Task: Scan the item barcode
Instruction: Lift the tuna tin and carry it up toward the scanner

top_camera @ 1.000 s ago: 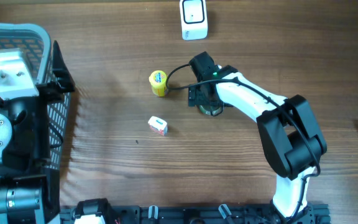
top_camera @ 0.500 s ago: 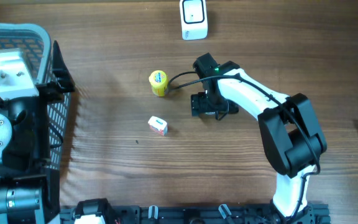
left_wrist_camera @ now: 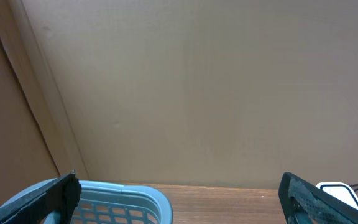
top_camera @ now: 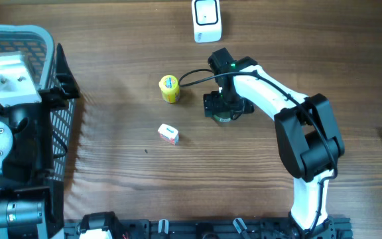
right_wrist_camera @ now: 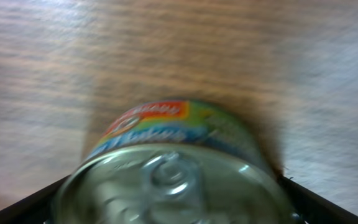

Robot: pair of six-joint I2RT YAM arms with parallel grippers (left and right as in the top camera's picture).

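The can (right_wrist_camera: pixel 169 158) stands upright on the tabletop (top_camera: pixel 111 186), pull-tab lid up, near the middle of the overhead view. The right pincer (top_camera: pixel 224 111) hangs directly over it. In the right wrist view the can fills the 6 o'clock half of the frame, with one dark finger at each lower corner. The jaws are spread wide and straddle the can. I cannot tell whether the pads touch its wall, and nothing shows it lifted.

The can is squat and round, so its axis runs straight up toward the pincer. It has no long side to line up with across the tabletop. Only part of the coloured label shows, and no barcode is visible.

From the can, the white scanner (top_camera: pixel 206 20) lies at about 12 o'clock, well apart. A yellow tub (top_camera: pixel 169 88) sits at 10 o'clock and a small white box (top_camera: pixel 168 134) at 8 o'clock.

The left pincer (left_wrist_camera: pixel 182 196) is also spread, with nothing between its fingers. It sits over the basket (top_camera: pixel 25 29) far out at 9 o'clock, so the right arm is much the nearer. The coming move probably depends on closing squarely across the can's round wall.
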